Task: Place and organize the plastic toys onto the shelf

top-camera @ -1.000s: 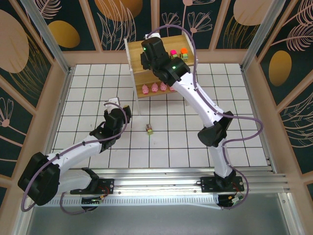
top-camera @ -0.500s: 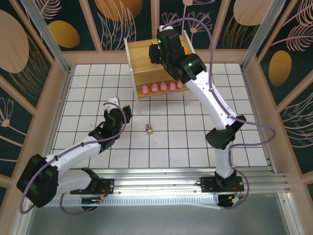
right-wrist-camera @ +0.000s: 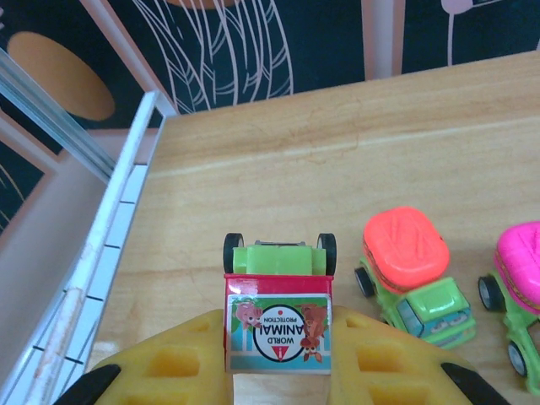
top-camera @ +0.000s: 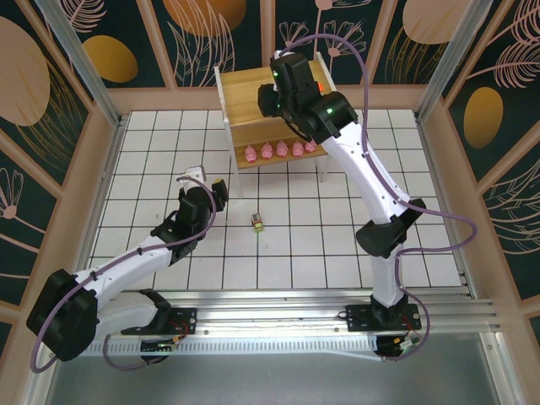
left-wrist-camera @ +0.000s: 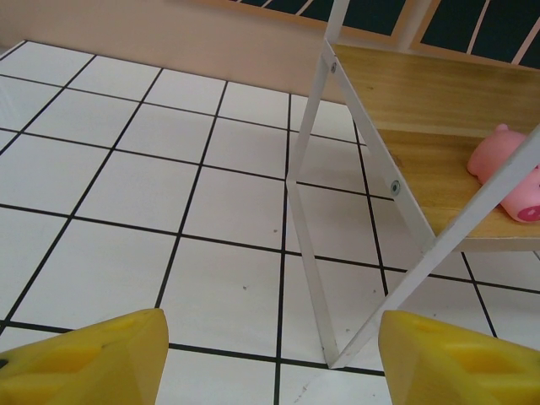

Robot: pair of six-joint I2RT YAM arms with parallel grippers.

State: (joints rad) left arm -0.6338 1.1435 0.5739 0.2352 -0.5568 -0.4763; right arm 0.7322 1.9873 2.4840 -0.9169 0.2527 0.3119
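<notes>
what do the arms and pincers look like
The left arm and right arm have white links, black joints and a purple cable looping along each; a green light glows on the right one. The pincer fingers are chunky yellow plastic.

Right arm [top-camera: 354,169] on the move! A second ago its wrist hung over the upper-left part of the shelf [top-camera: 240,93]; it has swung a little right and risen slightly, still over the top board. The right gripper [right-wrist-camera: 277,342] is there now, clamped on a label-topped vehicle [right-wrist-camera: 277,287]. The elbow at centre right has slid right too, and the purple cable [top-camera: 346,51] arcs higher. The orange-topped vehicle [top-camera: 321,85], in clear sight before, is now just a sliver beside the wrist. The row of pink pigs [top-camera: 281,150] has its right end uncovered, all five showing. The left arm [top-camera: 152,249] has edged slightly left.
</notes>
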